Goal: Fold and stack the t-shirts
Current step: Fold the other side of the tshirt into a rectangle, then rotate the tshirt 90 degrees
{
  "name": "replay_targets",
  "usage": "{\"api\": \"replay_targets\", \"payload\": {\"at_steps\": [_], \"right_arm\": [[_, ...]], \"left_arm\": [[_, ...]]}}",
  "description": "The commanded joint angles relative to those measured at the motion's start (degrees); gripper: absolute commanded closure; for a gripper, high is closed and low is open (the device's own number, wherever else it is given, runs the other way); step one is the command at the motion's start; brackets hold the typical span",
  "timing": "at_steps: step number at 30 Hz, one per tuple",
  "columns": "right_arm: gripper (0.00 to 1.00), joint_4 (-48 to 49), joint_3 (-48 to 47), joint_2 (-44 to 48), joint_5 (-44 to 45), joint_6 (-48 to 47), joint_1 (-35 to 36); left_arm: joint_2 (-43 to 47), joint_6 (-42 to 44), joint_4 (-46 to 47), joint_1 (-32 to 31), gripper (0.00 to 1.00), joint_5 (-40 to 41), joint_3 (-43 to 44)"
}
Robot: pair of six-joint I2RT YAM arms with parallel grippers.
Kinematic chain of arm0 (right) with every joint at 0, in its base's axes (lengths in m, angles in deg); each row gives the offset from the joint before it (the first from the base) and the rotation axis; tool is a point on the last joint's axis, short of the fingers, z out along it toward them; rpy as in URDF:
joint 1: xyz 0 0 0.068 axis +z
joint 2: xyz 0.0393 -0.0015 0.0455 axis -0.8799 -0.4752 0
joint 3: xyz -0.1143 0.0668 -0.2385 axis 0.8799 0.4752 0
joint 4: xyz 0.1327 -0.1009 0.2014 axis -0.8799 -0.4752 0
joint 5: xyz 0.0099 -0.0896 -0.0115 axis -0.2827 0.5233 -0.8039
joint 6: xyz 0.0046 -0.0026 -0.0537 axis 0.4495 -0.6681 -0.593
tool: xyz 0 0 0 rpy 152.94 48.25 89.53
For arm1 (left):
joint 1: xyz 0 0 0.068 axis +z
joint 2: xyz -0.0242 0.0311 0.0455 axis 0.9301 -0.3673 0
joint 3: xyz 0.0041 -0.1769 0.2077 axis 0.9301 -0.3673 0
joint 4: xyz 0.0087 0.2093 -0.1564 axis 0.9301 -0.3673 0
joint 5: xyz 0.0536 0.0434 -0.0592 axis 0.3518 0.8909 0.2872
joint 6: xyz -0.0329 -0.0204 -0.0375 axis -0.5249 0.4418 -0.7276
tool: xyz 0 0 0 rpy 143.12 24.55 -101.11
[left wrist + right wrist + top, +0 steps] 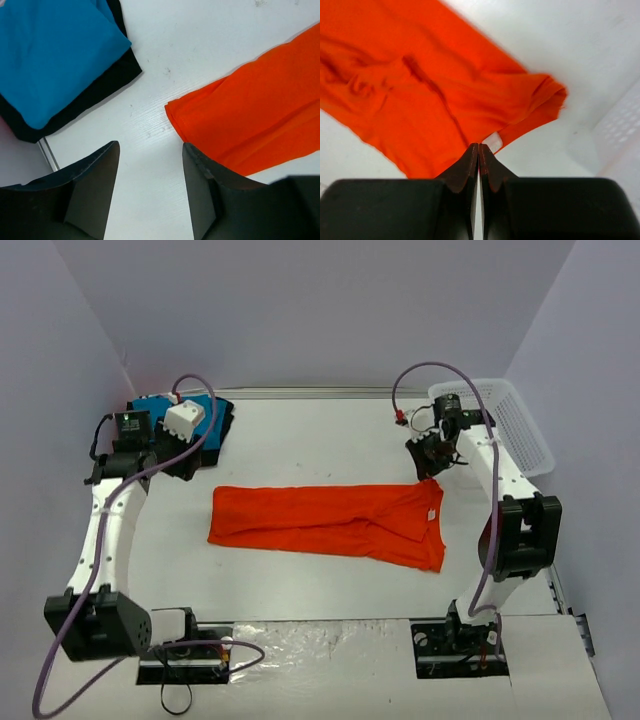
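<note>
left end effector point(150, 150) open, empty; right end effector point(479, 147) closed, empty, above orange shirt point(420, 90).

The orange-red shirt point(330, 523) is coloured plainly and brightly throughout, and a small white label point(493, 141) is seen at its edge. The turquoise shirt point(55, 55) is likewise left plain, and the black shirt point(100, 86) is shown as a dark band along its border. The table point(300, 450) is finished in white and faintly marked with grey scuffs. The basket point(520, 425) is white, patterned with a fine mesh. The walls point(300, 310) are tinted pale lavender-grey. The arms point(110, 530) are coloured white with black joints, and purple cables point(432, 364) are seen on them. The left gripper point(150, 150) is coloured black; the right gripper point(479, 146) is black, tinged red at its tips.
</note>
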Motion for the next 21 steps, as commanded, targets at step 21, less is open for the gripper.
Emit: {"api": "replay_targets", "payload": {"at_steps": [21], "right_arm": [[1.00,-3.7,21.7,-3.9,7.1,-7.2,4.5]], "left_arm": [[22.2,3.1,-5.8,0.4,0.42,10.6,-19.6]]}}
